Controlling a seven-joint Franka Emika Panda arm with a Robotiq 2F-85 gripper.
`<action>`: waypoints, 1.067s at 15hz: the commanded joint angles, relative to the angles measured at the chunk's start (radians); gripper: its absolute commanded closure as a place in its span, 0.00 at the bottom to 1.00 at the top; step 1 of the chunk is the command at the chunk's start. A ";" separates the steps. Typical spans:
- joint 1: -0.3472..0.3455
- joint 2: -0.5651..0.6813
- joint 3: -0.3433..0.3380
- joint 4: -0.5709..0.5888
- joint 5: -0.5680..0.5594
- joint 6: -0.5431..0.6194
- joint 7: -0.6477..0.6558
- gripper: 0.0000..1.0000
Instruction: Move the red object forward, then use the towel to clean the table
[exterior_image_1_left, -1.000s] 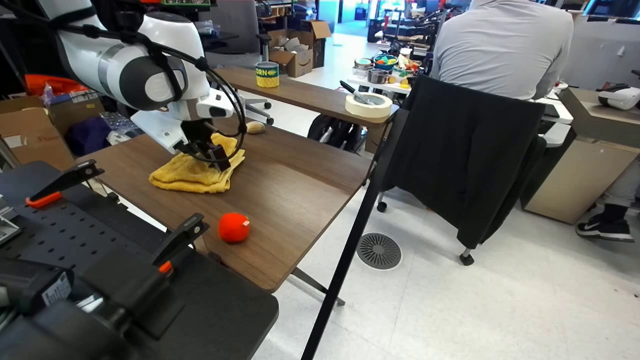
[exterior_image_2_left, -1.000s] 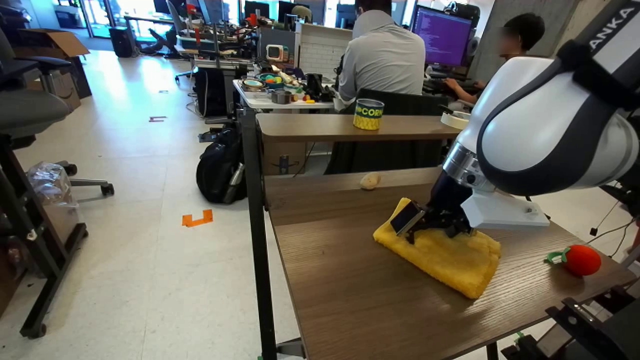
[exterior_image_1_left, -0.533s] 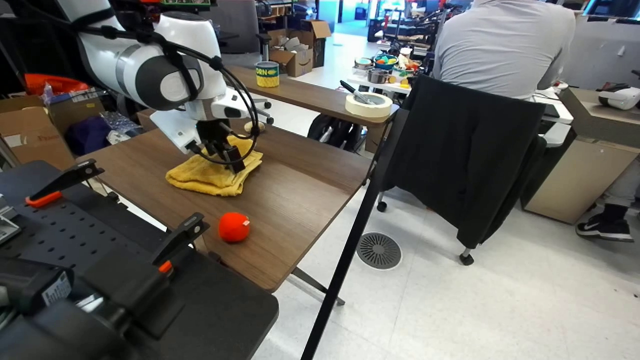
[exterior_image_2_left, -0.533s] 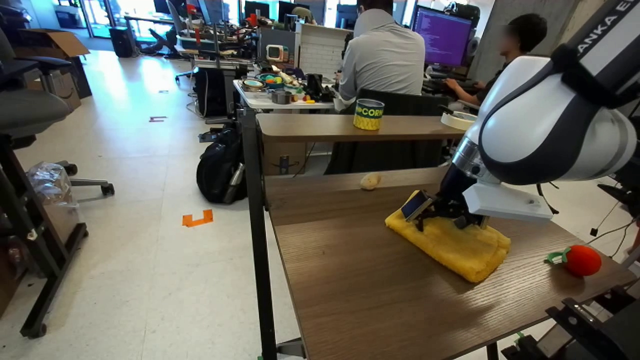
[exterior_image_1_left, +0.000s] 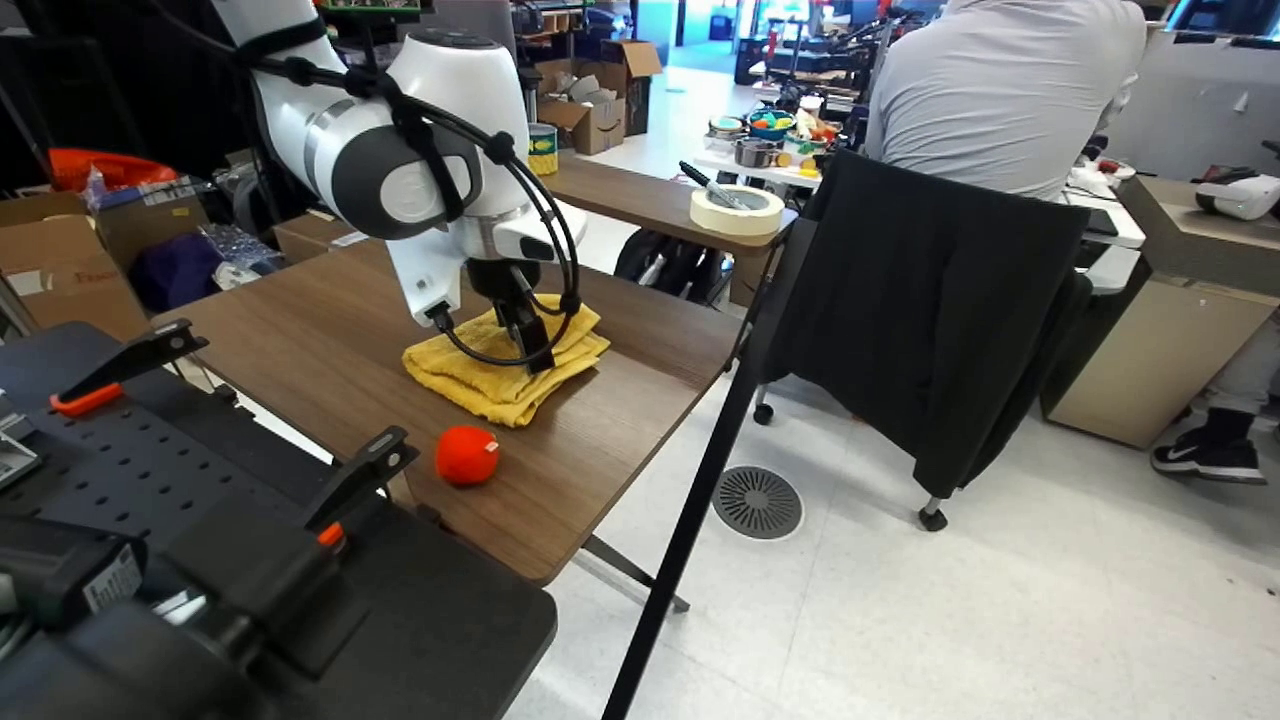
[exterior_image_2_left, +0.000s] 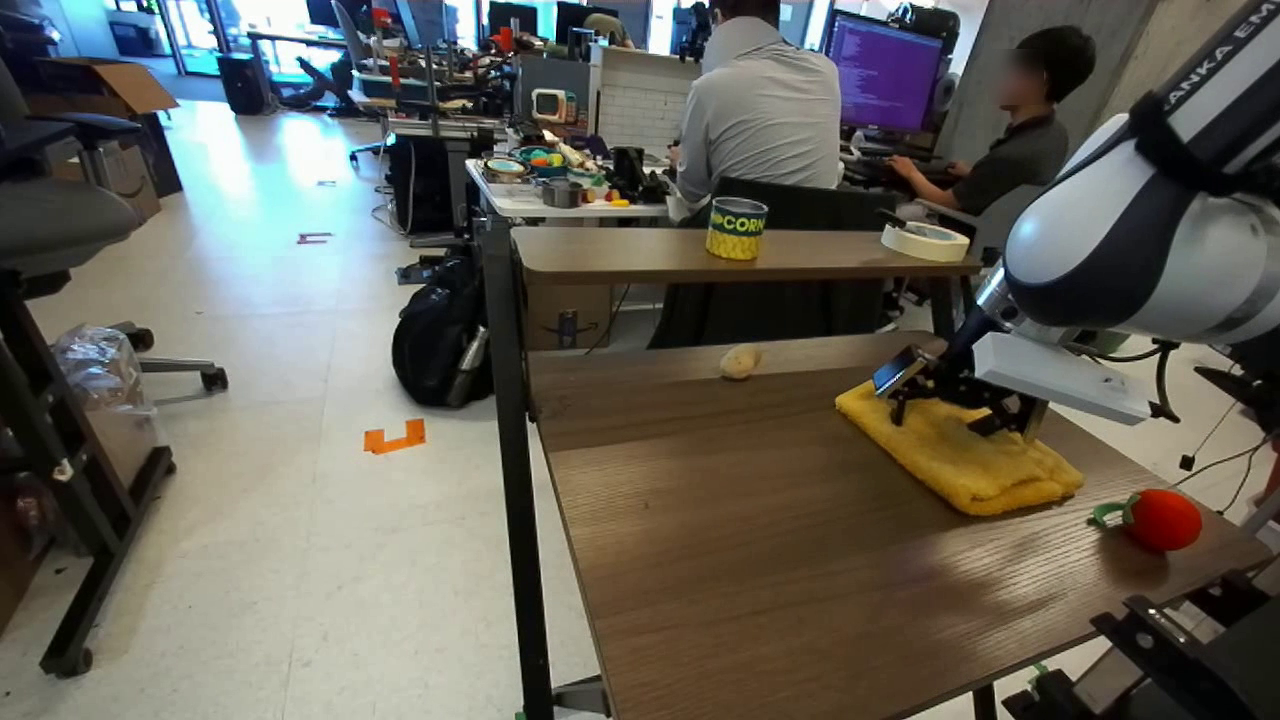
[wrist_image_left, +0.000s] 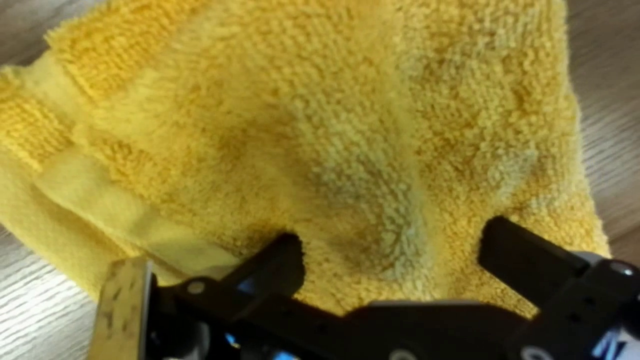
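On the wood-grain table (exterior_image_2_left: 740, 530): folded yellow towel (exterior_image_2_left: 955, 465), toy tomato (exterior_image_2_left: 1166, 520) near it, apart.
Gripper (wrist_image_left: 392, 236): I see fingers spread wide, tips against the towel.

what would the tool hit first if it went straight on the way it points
The yellow towel, which the tool seems to touch, though depth is unclear; beneath it lies the table.

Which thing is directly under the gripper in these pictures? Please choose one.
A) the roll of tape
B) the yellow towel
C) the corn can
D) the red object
B, because the wrist view shows the yellow towel beneath the open gripper.
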 joint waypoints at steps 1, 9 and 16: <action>0.008 0.001 -0.004 0.003 0.012 -0.003 -0.002 0.00; 0.069 0.013 -0.048 0.026 0.057 0.094 0.096 0.00; -0.010 0.142 -0.116 0.272 0.191 0.016 0.255 0.00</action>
